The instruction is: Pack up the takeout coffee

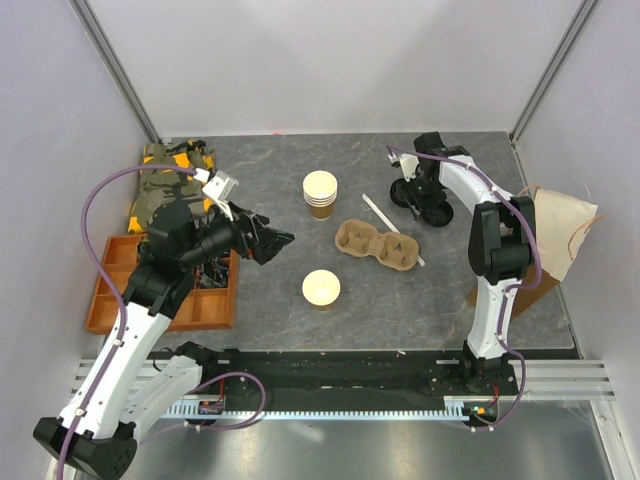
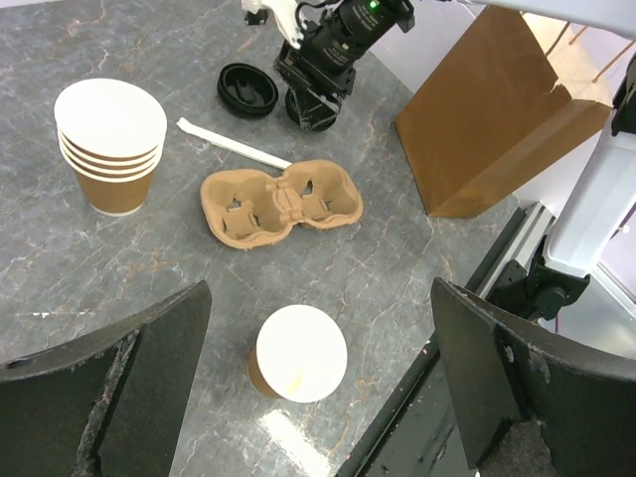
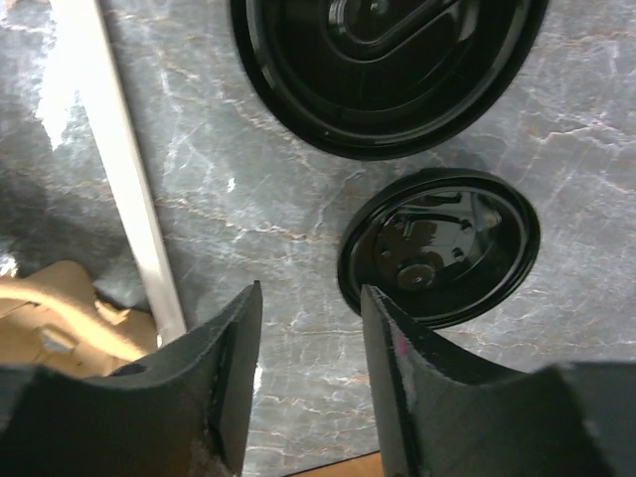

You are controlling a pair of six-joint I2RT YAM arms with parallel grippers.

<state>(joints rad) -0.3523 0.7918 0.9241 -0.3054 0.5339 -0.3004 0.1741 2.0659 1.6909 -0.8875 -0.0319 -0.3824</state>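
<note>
Near centre of the table (image 1: 400, 300): single brown paper cup (image 1: 321, 288), uncovered, below the left gripper (image 2: 318, 298) (jaws wide apart, empty). Far right: small black lid (image 3: 437, 248), lying flat; right gripper (image 3: 310, 298) at its rim, half-open, nothing clamped.

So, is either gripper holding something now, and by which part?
Nothing is held. The left gripper is wide open, clear of the cup. The right gripper has its jaws apart by the small lid, which lies flat on the table.
</note>
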